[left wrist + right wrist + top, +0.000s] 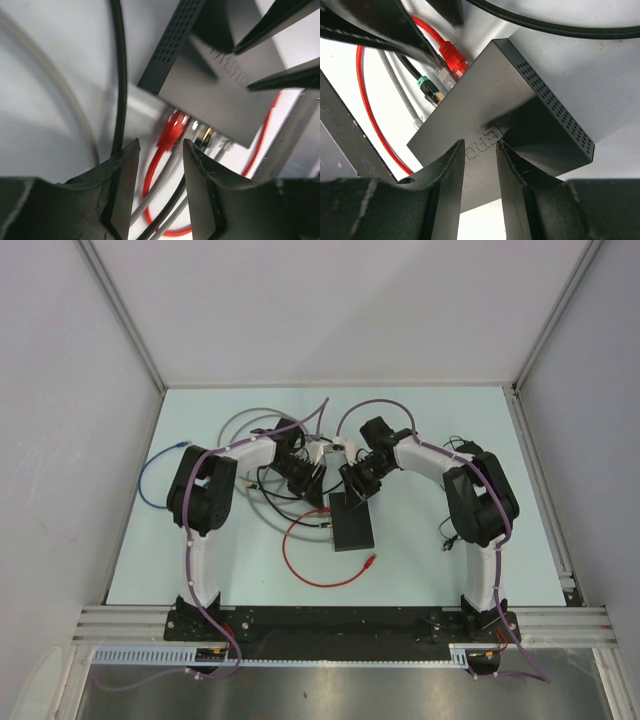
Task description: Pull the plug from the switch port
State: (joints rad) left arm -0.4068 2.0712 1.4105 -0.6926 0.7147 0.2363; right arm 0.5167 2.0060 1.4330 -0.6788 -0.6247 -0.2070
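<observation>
Two grippers meet at mid-table over the switch (353, 524). It lies flat just nearer than their fingertips, with its long axis running far to near. Its sockets sit on the left-facing edge, and the cables leave that edge toward the left.

Key relation: the red plug (172, 131) is seated in the port row directly ahead of the left gripper (160, 147). It is in line with the gap between the fingers but beyond the tips, not yet between them. The plug's long axis runs left to right, straight out of its port, so we judge the pull must go leftward, away from the switch. The left arm is the one on the port side and the nearer to the plug.

Left gripper: jaws apart, holding nothing. Right gripper (480, 145): fingers set a little apart with nothing between them, poised over the switch's top face. We cannot tell whether they touch it; we judge they are placed to brace the box.

Materials:
- **Switch casing:** hard, smooth and matte black, with a perforated vent strip down one side wall.
- **Red plug:** moulded plastic with a ribbed boot.
- **Red cable (284, 552):** round and limp, looping off to the near left.
- **Neighbours:** a metal-shelled plug with a green collar (426, 86) sits close beside the red plug, and a grey cable (399, 90) lies near it.

We expect little finger room.
</observation>
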